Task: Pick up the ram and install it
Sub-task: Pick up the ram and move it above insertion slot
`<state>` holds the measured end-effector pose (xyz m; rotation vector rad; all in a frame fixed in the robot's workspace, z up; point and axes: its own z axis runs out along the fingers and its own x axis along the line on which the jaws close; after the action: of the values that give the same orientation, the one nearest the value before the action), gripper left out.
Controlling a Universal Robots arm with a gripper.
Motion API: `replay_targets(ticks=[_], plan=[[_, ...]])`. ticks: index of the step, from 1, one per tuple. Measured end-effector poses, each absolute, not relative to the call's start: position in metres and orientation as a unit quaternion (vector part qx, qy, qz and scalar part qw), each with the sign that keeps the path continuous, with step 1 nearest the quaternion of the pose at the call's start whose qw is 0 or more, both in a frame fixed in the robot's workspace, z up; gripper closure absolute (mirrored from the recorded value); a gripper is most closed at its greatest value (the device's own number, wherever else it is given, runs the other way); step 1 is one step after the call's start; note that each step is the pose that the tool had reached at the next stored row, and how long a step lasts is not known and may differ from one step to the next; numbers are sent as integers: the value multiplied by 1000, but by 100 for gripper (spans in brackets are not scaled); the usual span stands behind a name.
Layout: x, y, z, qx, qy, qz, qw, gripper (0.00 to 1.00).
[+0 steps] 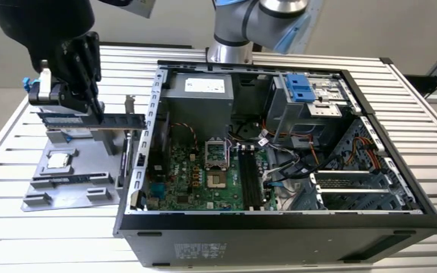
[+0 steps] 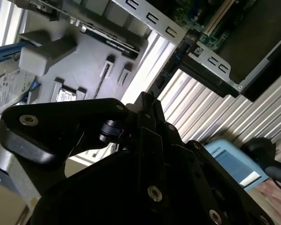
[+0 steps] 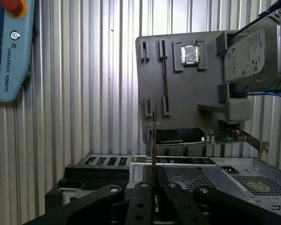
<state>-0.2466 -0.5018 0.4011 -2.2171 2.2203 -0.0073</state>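
The ram (image 1: 120,120) is a long dark-green stick, held level above the grey parts holder (image 1: 74,196), at the exterior view's left of the open computer case (image 1: 279,227). My black gripper (image 1: 88,111) is shut on it from above, near its middle. In the first wrist view the ram (image 3: 154,136) shows edge-on as a thin line rising from between the fingers (image 3: 143,190). The black memory slots (image 1: 249,176) lie on the green motherboard (image 1: 188,176) inside the case, well apart from the ram.
The holder (image 3: 187,93) carries a square processor (image 3: 189,54), a hard drive in a blue frame (image 3: 253,51) and a graphics card (image 3: 182,137). A blue teach pendant (image 3: 9,47) lies on the slatted table. Cables and a drive cage (image 1: 309,96) crowd the case.
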Motion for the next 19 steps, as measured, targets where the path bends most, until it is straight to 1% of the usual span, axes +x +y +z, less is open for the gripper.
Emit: replay_targets(ticks=[11, 19], plan=[[-228, -502, 401, -695, 719, -2, 2, 100], [-199, -502, 401, -695, 719, -2, 2, 100]])
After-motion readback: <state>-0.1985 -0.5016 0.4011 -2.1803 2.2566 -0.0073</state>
